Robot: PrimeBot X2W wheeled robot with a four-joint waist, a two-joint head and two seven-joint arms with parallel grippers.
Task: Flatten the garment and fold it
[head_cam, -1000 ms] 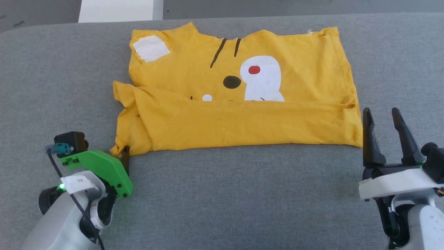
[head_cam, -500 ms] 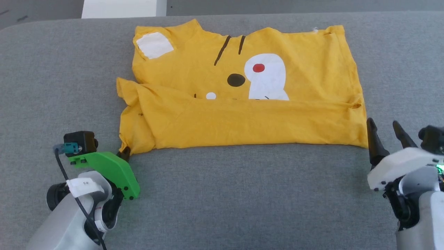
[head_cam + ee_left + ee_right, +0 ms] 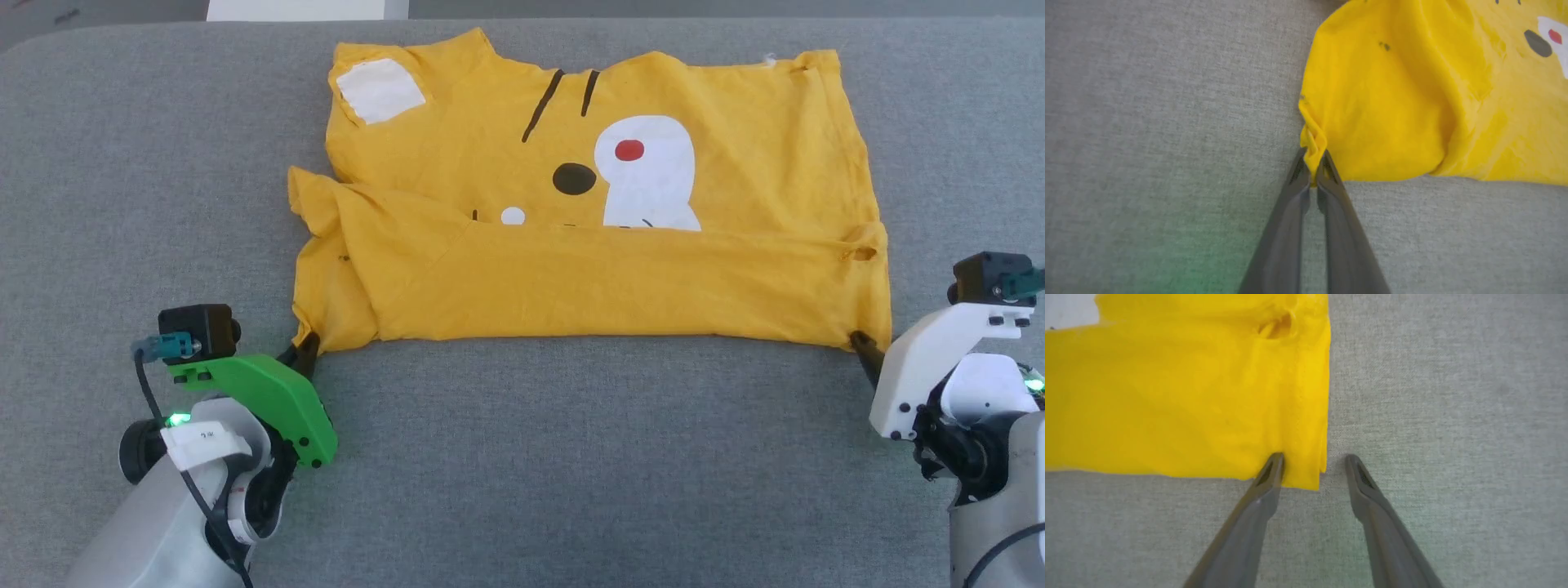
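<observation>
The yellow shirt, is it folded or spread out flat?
Partly folded: the garment has its near strip doubled over the print, covering the face's lower part.

I see a grey woven-cloth table top (image 3: 571,457) across most of the head view, its far left corner rounded. Beyond the far edge lies a strip of darker grey floor (image 3: 735,8). A white block (image 3: 306,8) sits at the top edge, cut off; I cannot identify it. Light is even, shadows soft. Faint green tint on the cloth, left wrist view.
</observation>
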